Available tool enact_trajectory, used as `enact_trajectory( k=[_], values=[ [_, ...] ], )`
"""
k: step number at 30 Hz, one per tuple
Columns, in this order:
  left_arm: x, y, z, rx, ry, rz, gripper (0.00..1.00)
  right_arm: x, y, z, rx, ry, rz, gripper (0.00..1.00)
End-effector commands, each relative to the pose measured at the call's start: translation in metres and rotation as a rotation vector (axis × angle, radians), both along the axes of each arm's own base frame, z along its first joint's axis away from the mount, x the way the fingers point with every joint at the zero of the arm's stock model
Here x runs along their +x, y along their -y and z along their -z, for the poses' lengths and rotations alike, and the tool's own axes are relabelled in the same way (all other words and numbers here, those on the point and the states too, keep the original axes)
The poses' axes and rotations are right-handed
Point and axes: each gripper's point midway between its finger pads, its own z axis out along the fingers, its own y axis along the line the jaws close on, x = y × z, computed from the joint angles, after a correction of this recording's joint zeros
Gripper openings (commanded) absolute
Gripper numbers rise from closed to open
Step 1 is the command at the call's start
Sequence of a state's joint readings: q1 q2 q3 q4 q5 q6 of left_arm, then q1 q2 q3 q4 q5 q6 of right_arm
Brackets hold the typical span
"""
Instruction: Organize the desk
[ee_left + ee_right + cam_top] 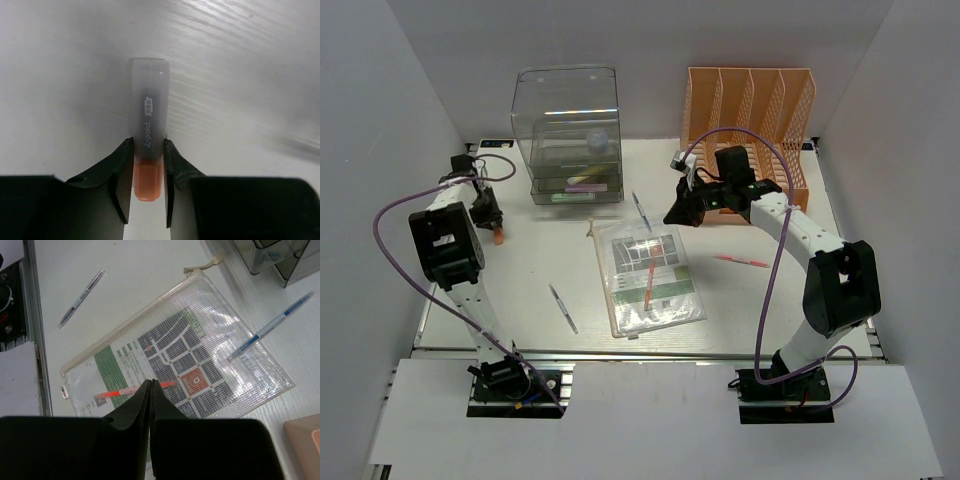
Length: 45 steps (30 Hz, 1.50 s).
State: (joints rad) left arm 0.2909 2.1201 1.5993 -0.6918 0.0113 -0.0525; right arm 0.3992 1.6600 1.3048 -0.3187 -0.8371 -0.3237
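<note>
The desk [520, 270] is a wide white rectangle with a faintly ribbed top. It fills the floor of the white-walled booth, and a metal rail [650, 352] runs along its near edge. Near its middle lies a flat, clear mesh pouch [650, 275] with a cream zip edge and a printed grid-like sheet inside. A slim red pen [650, 283] lies across the pouch, on top or inside I can't tell. A blue pen [641, 211] lies partly over the far edge of the pouch, a greyish clear one [563, 308] to its left, and a pink one [740, 261] to its right. At the back stand a clear plastic drawer box [568, 135] and an orange perforated file rack [750, 110]. Over the desk's left side, the left gripper [149, 145] pinches a stubby marker [150, 100] with a frosted grey cap and an orange end, its fingers clamped where the two colours meet. The right gripper [151, 385] hangs above the pouch, its black fingers pressed tight together with nothing between them.
</note>
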Motion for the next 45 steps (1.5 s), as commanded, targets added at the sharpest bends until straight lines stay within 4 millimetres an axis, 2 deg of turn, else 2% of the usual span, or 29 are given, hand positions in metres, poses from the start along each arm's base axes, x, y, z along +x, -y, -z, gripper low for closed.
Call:
enact_trajectory(
  k=[1, 3, 4, 6, 7, 9, 10, 12, 13, 14, 16, 17, 18, 20, 21, 22, 23, 24, 26, 27, 31, 33, 34, 35, 36, 41, 42, 43, 45],
  values=[
    [0.003, 0.034, -0.017, -0.139, 0.077, 0.013, 0.13, -0.002, 0.000, -0.003, 0.010, 0.003, -0.017, 0.03],
    [0.003, 0.044, -0.030, -0.182, 0.122, 0.018, 0.09, -0.001, 0.001, -0.004, 0.013, 0.005, -0.016, 0.03],
    [0.003, 0.054, -0.048, -0.227, 0.184, 0.024, 0.07, -0.003, 0.000, -0.006, 0.017, 0.007, -0.021, 0.03],
    [0.002, 0.068, -0.067, -0.295, 0.241, 0.009, 0.05, -0.004, -0.001, -0.007, 0.020, 0.008, -0.026, 0.03],
    [-0.003, 0.075, -0.087, -0.352, 0.300, 0.017, 0.03, -0.003, 0.000, -0.008, 0.022, 0.007, -0.023, 0.03],
    [-0.009, 0.087, -0.105, -0.415, 0.343, -0.017, 0.00, -0.005, -0.001, -0.009, 0.025, 0.009, -0.028, 0.03],
    [-0.015, 0.094, -0.122, -0.439, 0.389, -0.003, 0.00, -0.005, -0.001, -0.010, 0.027, 0.012, -0.028, 0.03],
    [-0.022, 0.108, -0.137, -0.487, 0.411, -0.015, 0.00, -0.005, -0.001, -0.011, 0.028, 0.015, -0.030, 0.03],
    [-0.028, 0.113, -0.155, -0.505, 0.456, -0.006, 0.00, -0.005, 0.000, -0.012, 0.029, 0.016, -0.027, 0.03],
    [-0.039, 0.124, -0.151, -0.560, 0.446, -0.011, 0.00, -0.005, 0.000, -0.012, 0.030, 0.016, -0.026, 0.03],
    [-0.046, 0.130, -0.177, -0.643, 0.537, -0.073, 0.00, -0.006, -0.001, -0.014, 0.032, 0.022, -0.029, 0.03],
    [-0.055, 0.136, -0.164, -0.687, 0.519, -0.129, 0.00, -0.005, -0.001, -0.013, 0.030, 0.022, -0.027, 0.03],
    [-0.051, 0.138, -0.189, -0.758, 0.615, -0.189, 0.00, -0.005, -0.001, -0.013, 0.030, 0.021, -0.029, 0.03],
    [-0.053, 0.148, -0.180, -0.849, 0.616, -0.292, 0.00, -0.006, -0.001, -0.011, 0.029, 0.012, -0.030, 0.03],
    [-0.041, 0.152, -0.204, -0.953, 0.705, -0.326, 0.00, -0.006, -0.002, -0.010, 0.030, 0.009, -0.032, 0.03],
    [-0.040, 0.162, -0.205, -1.015, 0.713, -0.350, 0.00, -0.005, -0.001, -0.011, 0.029, 0.010, -0.028, 0.03],
    [-0.040, 0.157, -0.192, -1.026, 0.735, -0.451, 0.00, -0.006, -0.001, -0.011, 0.029, 0.010, -0.030, 0.03],
    [-0.037, 0.153, -0.209, -1.058, 0.814, -0.503, 0.00, -0.004, 0.000, -0.010, 0.025, 0.013, -0.021, 0.03],
    [-0.033, 0.150, -0.211, -1.005, 0.849, -0.582, 0.00, -0.004, 0.000, -0.010, 0.024, 0.015, -0.022, 0.03],
    [-0.028, 0.139, -0.217, -0.956, 0.894, -0.640, 0.00, -0.003, 0.001, -0.010, 0.023, 0.017, -0.018, 0.03],
    [-0.015, 0.135, -0.225, -0.911, 0.939, -0.702, 0.00, -0.003, 0.000, -0.009, 0.018, 0.018, -0.020, 0.03],
    [-0.006, 0.142, -0.220, -0.899, 0.920, -0.706, 0.00, -0.003, 0.000, -0.005, 0.015, 0.012, -0.022, 0.03],
    [0.000, 0.137, -0.227, -0.876, 0.948, -0.730, 0.00, -0.001, 0.001, -0.005, 0.014, 0.012, -0.018, 0.03],
    [0.004, 0.136, -0.225, -0.865, 0.941, -0.751, 0.00, -0.002, 0.001, -0.005, 0.012, 0.010, -0.017, 0.03],
    [0.007, 0.141, -0.212, -0.842, 0.899, -0.770, 0.00, -0.001, 0.002, -0.005, 0.011, 0.010, -0.014, 0.03],
    [0.028, 0.140, -0.204, -0.775, 0.919, -0.831, 0.00, -0.001, 0.001, -0.004, 0.009, 0.009, -0.014, 0.03],
    [0.034, 0.145, -0.193, -0.761, 0.892, -0.833, 0.00, 0.000, 0.003, -0.004, 0.008, 0.010, -0.009, 0.03],
    [0.039, 0.150, -0.198, -0.764, 0.897, -0.827, 0.00, 0.000, 0.003, -0.004, 0.009, 0.013, -0.009, 0.03],
    [0.043, 0.160, -0.189, -0.751, 0.870, -0.820, 0.00, 0.000, 0.003, -0.004, 0.008, 0.011, -0.009, 0.03]
  ],
)
